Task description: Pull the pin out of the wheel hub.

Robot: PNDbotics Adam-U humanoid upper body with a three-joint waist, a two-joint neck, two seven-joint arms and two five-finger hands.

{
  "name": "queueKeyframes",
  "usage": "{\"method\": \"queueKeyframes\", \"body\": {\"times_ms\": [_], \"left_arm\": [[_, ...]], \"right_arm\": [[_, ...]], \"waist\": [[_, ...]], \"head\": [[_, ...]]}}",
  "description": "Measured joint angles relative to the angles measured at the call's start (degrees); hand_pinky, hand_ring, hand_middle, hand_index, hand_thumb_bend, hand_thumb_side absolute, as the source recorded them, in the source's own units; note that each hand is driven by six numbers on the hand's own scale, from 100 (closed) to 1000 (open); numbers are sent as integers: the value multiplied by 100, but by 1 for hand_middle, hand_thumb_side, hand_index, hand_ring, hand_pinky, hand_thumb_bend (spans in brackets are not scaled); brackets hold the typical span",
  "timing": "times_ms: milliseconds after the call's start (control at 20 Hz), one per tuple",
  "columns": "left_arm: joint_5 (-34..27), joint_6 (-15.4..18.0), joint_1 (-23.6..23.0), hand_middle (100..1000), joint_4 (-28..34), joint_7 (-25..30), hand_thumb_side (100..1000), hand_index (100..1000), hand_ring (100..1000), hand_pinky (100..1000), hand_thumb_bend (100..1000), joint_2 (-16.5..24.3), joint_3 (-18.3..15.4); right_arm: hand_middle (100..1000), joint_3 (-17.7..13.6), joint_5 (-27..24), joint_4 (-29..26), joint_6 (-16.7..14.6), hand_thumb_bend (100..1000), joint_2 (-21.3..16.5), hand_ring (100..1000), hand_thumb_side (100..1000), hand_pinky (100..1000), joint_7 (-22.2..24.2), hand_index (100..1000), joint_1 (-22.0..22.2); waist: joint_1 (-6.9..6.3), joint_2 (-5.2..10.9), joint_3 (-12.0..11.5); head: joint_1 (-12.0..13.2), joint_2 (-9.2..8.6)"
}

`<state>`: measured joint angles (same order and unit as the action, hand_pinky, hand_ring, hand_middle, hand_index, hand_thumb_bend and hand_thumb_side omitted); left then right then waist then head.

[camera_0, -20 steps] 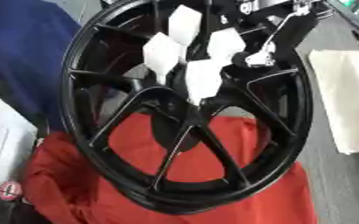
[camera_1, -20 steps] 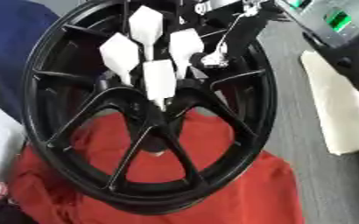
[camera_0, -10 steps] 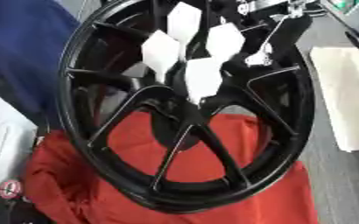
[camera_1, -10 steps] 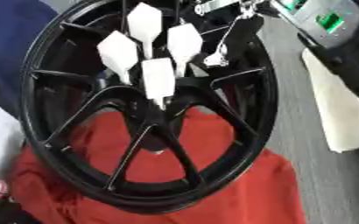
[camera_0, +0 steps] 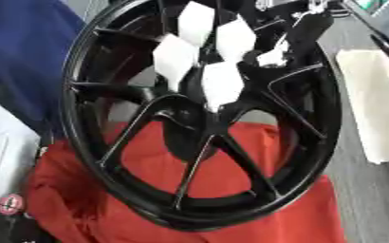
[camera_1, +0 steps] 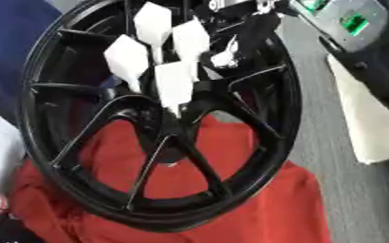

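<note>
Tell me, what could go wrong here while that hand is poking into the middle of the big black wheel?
The right hand has four white blocks beside it, bunched at the centre of the wheel, and they hide the spot where a pin would sit, so it may miss or fumble it. The wheel appears tilted on the red cloth; a pull might shift or tip it. The arm also reaches between the spokes and could catch on one.
</note>
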<state>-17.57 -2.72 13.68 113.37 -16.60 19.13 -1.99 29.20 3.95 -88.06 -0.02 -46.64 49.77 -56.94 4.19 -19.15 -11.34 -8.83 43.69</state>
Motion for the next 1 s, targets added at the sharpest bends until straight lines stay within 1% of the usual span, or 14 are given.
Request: {"method": "queueKeyframes", "body": {"times_ms": [250,550,1000], "left_arm": [[0,-3,3,661,0,3,665,711,805,796,245,-7,0],[0,-4,5,661,0,3,666,711,805,797,243,-8,-1],[0,-28,5,661,0,26,672,711,806,799,238,-36,-2]], "right_arm": [[792,-32,0,-44,-110,100,-1,981,380,890,167,861,-9],[789,-47,-3,-26,-156,100,0,979,387,888,205,856,-47],[748,-62,-155,46,-204,100,39,962,350,878,212,823,-78]], "waist": [[15,-1,-1],[18,-13,-20],[24,-18,-45]], "head": [[10,-24],[10,-54],[22,-105]]}}
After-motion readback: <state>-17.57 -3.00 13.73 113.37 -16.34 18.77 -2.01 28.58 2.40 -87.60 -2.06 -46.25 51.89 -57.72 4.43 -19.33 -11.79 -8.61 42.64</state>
